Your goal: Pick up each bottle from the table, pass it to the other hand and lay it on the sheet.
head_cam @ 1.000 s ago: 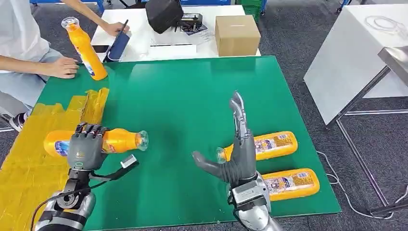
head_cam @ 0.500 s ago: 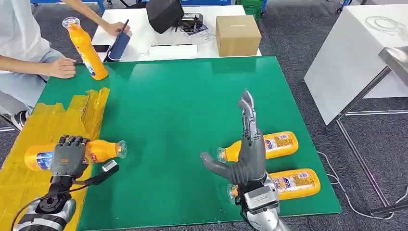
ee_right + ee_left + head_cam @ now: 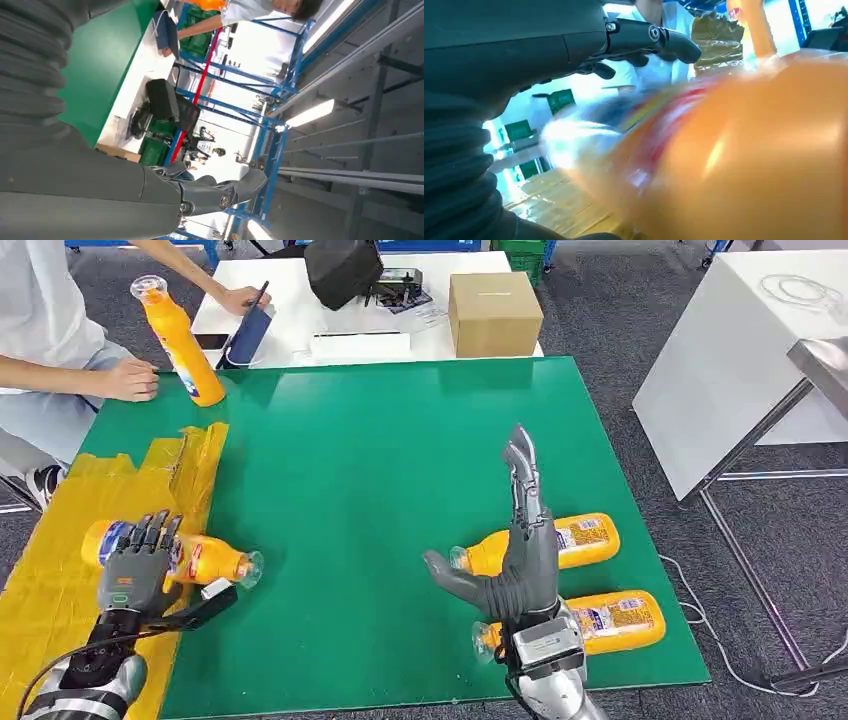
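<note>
Four orange bottles: two lay on the green mat (image 3: 400,460), one stood beside a person's hand (image 3: 130,380). The left hand (image 3: 135,570) was letting go of the fourth bottle (image 3: 205,560) over the yellow sheet (image 3: 50,580). The right hand (image 3: 515,550) stood upright, fingers apart, empty.

You see: brown cardboard box (image 3: 494,312) on white table (image 3: 290,340) | black bag (image 3: 342,270) beside it | seated person's hand (image 3: 130,380) on green mat.
</note>
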`<state>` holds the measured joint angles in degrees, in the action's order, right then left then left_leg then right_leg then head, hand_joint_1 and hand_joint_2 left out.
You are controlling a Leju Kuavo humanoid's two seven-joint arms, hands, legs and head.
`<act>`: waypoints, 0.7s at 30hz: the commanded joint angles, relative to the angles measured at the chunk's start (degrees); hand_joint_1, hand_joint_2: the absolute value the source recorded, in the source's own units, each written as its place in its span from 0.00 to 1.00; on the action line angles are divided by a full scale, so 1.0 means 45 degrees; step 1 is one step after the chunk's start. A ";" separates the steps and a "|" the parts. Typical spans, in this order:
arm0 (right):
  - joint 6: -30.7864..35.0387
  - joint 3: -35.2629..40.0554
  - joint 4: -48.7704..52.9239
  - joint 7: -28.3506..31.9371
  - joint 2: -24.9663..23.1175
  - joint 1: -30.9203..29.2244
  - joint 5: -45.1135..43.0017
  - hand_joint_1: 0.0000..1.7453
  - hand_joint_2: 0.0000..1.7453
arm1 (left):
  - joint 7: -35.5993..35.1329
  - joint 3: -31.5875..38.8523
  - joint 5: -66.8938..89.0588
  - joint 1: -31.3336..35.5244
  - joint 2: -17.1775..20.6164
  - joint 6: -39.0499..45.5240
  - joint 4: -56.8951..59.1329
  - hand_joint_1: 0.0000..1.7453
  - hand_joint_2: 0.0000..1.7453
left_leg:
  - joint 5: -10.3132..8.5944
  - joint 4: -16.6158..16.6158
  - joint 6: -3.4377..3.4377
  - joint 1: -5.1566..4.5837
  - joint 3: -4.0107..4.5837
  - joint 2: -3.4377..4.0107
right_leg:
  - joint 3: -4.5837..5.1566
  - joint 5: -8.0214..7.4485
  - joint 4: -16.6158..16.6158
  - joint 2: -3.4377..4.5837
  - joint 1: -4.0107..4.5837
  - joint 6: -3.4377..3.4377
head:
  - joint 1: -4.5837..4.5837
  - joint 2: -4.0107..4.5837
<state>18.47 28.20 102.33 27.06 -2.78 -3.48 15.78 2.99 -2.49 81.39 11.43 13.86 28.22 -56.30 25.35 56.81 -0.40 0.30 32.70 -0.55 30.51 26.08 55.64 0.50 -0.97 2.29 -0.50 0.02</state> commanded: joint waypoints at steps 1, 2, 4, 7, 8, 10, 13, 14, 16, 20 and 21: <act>-0.0040 -0.0379 -0.0445 -0.0071 0.0029 -0.0125 0.0023 0.00 1.00 | -0.0024 0.0012 -0.0171 0.0250 -0.0062 -0.0203 0.0985 0.00 1.00 | 0.0001 -0.0010 0.0001 0.0005 -0.0027 0.0009 | -0.0029 -0.0001 -0.0015 -0.0002 0.0008 -0.0011 | 0.0000 0.0000; -0.0040 -0.0379 -0.0445 -0.0071 0.0029 -0.0125 0.0023 0.00 1.00 | -0.0024 0.0012 -0.0171 0.0250 -0.0062 -0.0203 0.0985 0.00 1.00 | 0.0007 -0.0011 0.0003 0.0012 -0.0045 0.0014 | -0.0050 0.0001 -0.0022 -0.0005 0.0017 -0.0020 | 0.0000 0.0000; -0.0040 -0.0379 -0.0445 -0.0071 0.0029 -0.0125 0.0023 0.00 1.00 | -0.0024 0.0012 -0.0171 0.0250 -0.0062 -0.0203 0.0985 0.00 1.00 | 0.0001 -0.0009 0.0001 0.0003 -0.0031 0.0008 | -0.0033 0.0000 -0.0013 -0.0003 0.0006 -0.0011 | 0.0000 0.0000; -0.0086 -0.0410 -0.0480 -0.0097 0.0020 -0.0114 0.0047 0.00 1.00 | 0.0127 0.0088 -0.0511 0.0137 -0.0118 -0.0097 0.0781 0.00 1.00 | 0.0008 -0.0012 0.0003 0.0013 -0.0053 0.0013 | -0.0060 0.0003 -0.0025 -0.0005 0.0018 -0.0020 | 0.0000 0.0000; -0.0117 -0.0417 -0.0518 -0.0108 0.0024 -0.0108 0.0067 0.00 1.00 | 0.0362 0.0246 -0.0966 0.0025 -0.0263 0.0213 0.0537 0.00 1.00 | 0.0003 -0.0012 0.0001 0.0004 -0.0041 0.0010 | -0.0044 0.0001 -0.0017 -0.0002 0.0007 -0.0013 | 0.0000 0.0000; -0.0123 -0.0439 -0.0558 -0.0101 0.0023 -0.0057 0.0112 0.00 1.00 | 0.1407 0.0727 -0.2749 -0.0255 -0.0762 0.0774 -0.0148 0.00 1.00 | 0.0004 -0.0013 0.0000 0.0006 -0.0042 0.0012 | -0.0048 0.0000 -0.0021 -0.0001 0.0009 -0.0012 | 0.0000 0.0000; -0.0109 -0.0378 -0.0565 -0.0049 0.0090 0.0056 0.0371 0.00 1.00 | 0.2607 0.1309 -0.4970 -0.0830 -0.1536 0.1390 -0.1855 0.00 1.00 | 0.0003 -0.0008 -0.0004 0.0002 -0.0032 0.0000 | -0.0039 0.0002 -0.0018 -0.0014 0.0005 -0.0007 | 0.0000 0.0000; 0.0029 -0.0290 -0.0585 -0.0072 0.0189 0.0057 0.0888 0.00 1.00 | 0.3593 0.1508 -0.6578 -0.1147 -0.1988 0.1515 -0.2944 0.00 1.00 | 0.0000 -0.0005 -0.0005 0.0002 -0.0019 -0.0005 | -0.0024 0.0002 -0.0015 -0.0019 0.0004 -0.0005 | 0.0000 0.0000; 0.0232 -0.0131 -0.0681 -0.0310 0.0383 -0.0042 0.1719 0.00 1.00 | 0.5114 0.1684 -0.8815 -0.1721 -0.2623 0.1577 -0.4721 0.00 1.00 | 0.0006 0.0006 -0.0009 0.0008 -0.0011 -0.0024 | -0.0026 0.0007 -0.0018 -0.0037 0.0009 -0.0002 | 0.0005 0.0000; 0.0499 0.0036 -0.1293 -0.1683 0.1101 -0.0634 0.4290 0.00 1.00 | 0.6981 0.1851 -1.2589 -0.3084 -0.3586 0.0319 -0.8761 0.00 1.00 | 0.0028 0.0022 -0.0016 0.0012 -0.0009 0.0013 | -0.0031 0.0009 -0.0019 -0.0006 0.0008 -0.0004 | 0.0000 0.0000; 0.0339 0.0076 -0.1502 -0.2176 0.1338 -0.0808 0.5072 0.00 1.00 | 0.7141 0.1806 -1.3006 -0.3204 -0.3633 -0.0002 -0.9164 0.00 1.00 | 0.0023 0.0019 -0.0014 0.0011 -0.0004 0.0014 | -0.0025 0.0004 -0.0019 -0.0002 0.0006 -0.0004 | 0.0000 0.0000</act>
<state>19.78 27.69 102.01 24.74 -2.40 -2.72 25.69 27.99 2.01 37.86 4.46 6.42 34.16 -71.66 25.37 56.82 -0.43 0.27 32.73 -0.54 30.52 26.08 55.62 0.49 -1.04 2.30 -0.50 0.02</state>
